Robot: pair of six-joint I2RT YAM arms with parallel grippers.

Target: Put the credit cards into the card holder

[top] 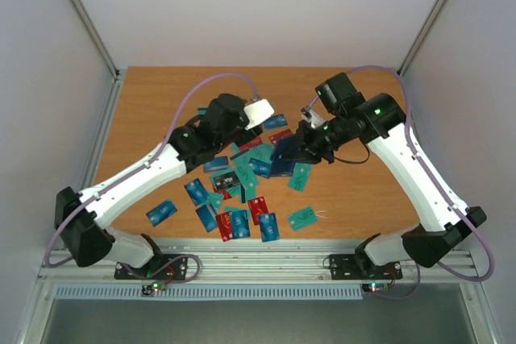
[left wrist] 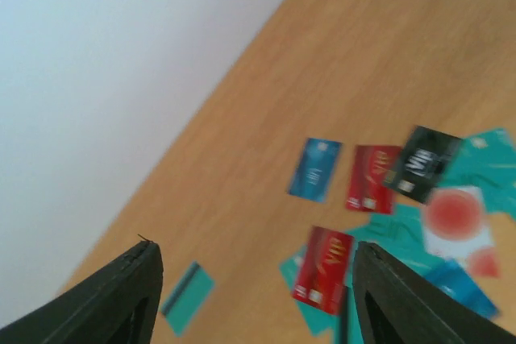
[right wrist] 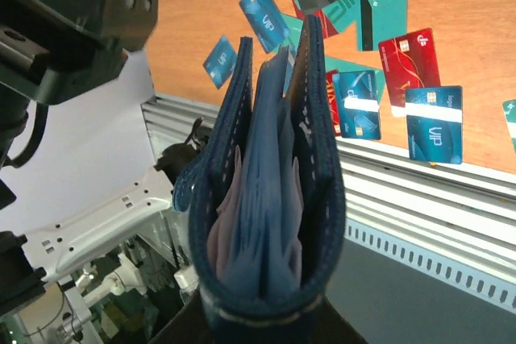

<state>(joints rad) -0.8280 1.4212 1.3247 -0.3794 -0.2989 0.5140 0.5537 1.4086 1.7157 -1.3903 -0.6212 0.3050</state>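
Note:
The dark navy card holder is held up off the table, with my right gripper shut on it. In the right wrist view the card holder stands edge-on and spread apart, showing light blue pockets inside. My left gripper hovers open above the wooden table with nothing between its fingers. Below it lie a blue card, a red card, a black card, a red VIP card and a teal striped card. Several credit cards are scattered across the middle of the table.
My left arm's wrist is close to the holder's upper left in the right wrist view. White walls enclose the table's back and sides. A metal rail runs along the near edge. A teal card lies apart at front right.

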